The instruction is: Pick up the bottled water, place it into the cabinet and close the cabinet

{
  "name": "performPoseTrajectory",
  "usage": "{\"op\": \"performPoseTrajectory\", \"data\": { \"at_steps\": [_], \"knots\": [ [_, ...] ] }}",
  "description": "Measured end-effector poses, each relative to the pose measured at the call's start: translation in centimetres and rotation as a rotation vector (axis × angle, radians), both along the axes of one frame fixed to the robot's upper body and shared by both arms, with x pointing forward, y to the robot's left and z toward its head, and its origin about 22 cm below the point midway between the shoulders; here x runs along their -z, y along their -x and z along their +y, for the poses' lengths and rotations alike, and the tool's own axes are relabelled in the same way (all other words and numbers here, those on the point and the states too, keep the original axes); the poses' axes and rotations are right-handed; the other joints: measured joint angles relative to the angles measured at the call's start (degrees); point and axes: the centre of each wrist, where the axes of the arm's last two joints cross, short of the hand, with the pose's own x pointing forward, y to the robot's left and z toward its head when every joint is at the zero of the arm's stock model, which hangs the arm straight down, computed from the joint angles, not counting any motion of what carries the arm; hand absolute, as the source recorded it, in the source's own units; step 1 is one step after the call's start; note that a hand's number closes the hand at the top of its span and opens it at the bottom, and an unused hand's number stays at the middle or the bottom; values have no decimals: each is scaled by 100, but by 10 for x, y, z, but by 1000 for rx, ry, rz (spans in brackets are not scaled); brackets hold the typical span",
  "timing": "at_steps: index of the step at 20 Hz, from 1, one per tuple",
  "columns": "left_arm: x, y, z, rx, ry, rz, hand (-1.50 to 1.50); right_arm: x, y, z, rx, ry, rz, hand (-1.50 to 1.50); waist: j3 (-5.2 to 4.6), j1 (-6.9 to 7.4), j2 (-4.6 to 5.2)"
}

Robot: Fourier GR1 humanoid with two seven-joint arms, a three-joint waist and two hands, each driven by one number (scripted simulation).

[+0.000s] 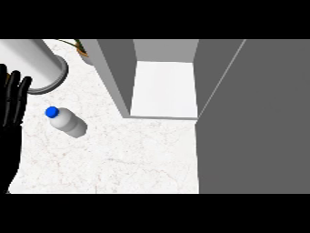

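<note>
The grey cabinet door filled the right side of the head view, swung open and running from the top of the scene down to its lower edge. Left of it lay the bench, a white marbled top with faint veins, spreading from the door's edge across to the left border. The cabinet stood open at the far side of the bench, its grey left wall slanting down toward the viewer and its white inner floor showing bare between that wall and the door. At the left edge rose the left robot hand, black, its fingers straight and pointing up, spread slightly apart and holding nothing; it rested there, apart from the bottle. Behind the fingertips a large white cylinder with a grey rim stood at the far left corner of the bench. The bottled water stood on the bench just right of the left robot hand, in front of the cylinder and well to the left of the cabinet opening; its white body leaned toward the lower right in the view and its blue cap pointed to the upper left. A bit of a potted plant peeked out between the cylinder and the cabinet wall. The right robot hand did not show.
</note>
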Motion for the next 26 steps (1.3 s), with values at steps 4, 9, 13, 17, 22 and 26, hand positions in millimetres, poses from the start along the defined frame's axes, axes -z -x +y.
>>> {"op": "performPoseTrajectory", "data": {
  "at_steps": [4,9,13,17,22,26],
  "knots": [
    [2,3,23,-26,-9,4,-150,-2,11,3,3,-12,-12,-150,32,-95,7],
    [10,1,49,-11,141,110,-150,3,38,15,-83,-75,45,-150,41,-136,-3],
    [3,15,55,21,253,174,-150,-10,58,21,-157,-104,83,-150,45,-136,-7],
    [-12,34,54,30,294,194,-150,-24,74,25,-186,-111,102,-150,49,-138,-1],
    [-28,47,51,26,318,215,-150,-35,81,32,-197,-114,129,-150,50,-146,6],
    [-37,52,46,15,337,250,-150,-39,82,35,-202,-119,154,-150,51,-154,6]
  ]
}}
